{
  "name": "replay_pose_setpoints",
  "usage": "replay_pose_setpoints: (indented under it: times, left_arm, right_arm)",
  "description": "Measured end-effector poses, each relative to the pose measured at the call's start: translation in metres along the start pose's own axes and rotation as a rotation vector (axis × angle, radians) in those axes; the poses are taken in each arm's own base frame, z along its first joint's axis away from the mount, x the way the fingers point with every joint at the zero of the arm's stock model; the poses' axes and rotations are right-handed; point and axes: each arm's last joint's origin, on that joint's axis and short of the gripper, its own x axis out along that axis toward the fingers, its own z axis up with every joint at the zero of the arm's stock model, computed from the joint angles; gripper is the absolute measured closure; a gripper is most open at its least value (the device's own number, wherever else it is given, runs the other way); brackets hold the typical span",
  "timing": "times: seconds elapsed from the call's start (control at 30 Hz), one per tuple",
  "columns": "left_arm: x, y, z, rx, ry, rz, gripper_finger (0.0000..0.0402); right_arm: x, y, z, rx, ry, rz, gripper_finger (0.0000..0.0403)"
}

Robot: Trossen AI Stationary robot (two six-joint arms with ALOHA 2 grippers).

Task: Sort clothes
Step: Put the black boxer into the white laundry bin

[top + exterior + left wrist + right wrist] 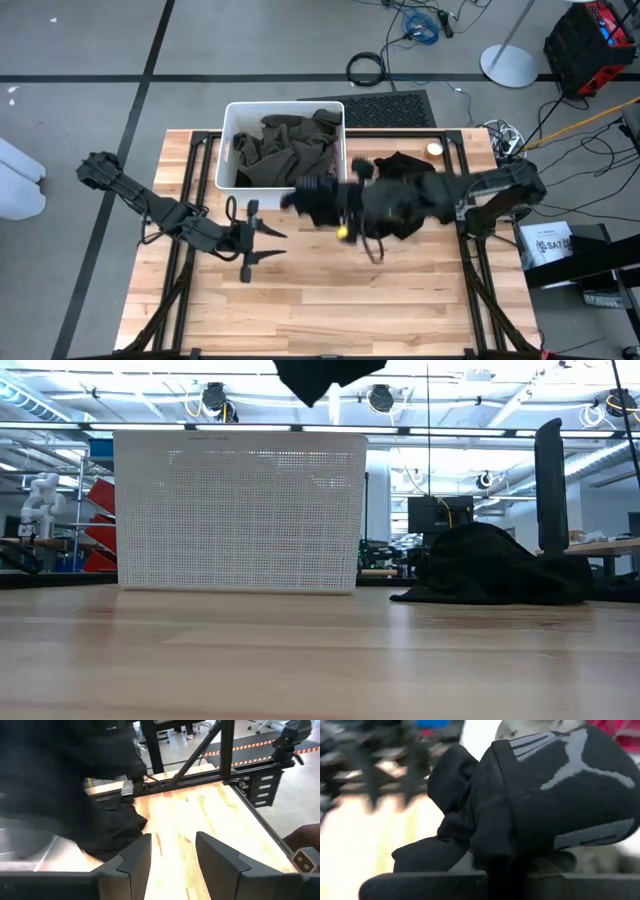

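Note:
A white bin (232,130) at the table's far side holds dark olive green clothes (285,145). A black garment (535,795) with a grey logo is bunched in my shut right gripper (502,870), which reaches in from the right, just in front of the bin (240,510). The garment's lower end (325,378) shows high above the table. More black cloth (490,565) lies in a heap on the table right of the bin. My left gripper (265,245) hovers open over the wood near the table's middle left, with nothing between its fingers (135,862). My right gripper pinches a bunched fold of the black garment (495,847) between its two fingers; how many layers I cannot tell. The garment is lifted clear of the table, and its loose end hangs down.
A dark metal frame (200,772) runs along the table's edges. A small round white thing (434,150) sits near the far right corner. Bare wood lies open across the near half of the table (340,310).

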Motion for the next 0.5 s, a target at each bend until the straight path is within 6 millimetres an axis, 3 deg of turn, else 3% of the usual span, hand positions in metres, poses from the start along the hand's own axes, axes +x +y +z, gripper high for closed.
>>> replay_pose_setpoints:
  times: [0.27, 0.5]
  left_arm:
    - [0.000, 0.001, 0.000, 0.030, 0.005, 0.032, 0.0238]
    - [0.000, 0.002, -0.002, 0.060, 0.024, 0.036, 0.0238]
  right_arm:
    - [0.032, -0.097, 0.016, -0.003, -0.098, -0.079, 0.0392]
    - [0.093, -0.164, -0.002, -0.007, -0.069, -0.173, 0.0392]
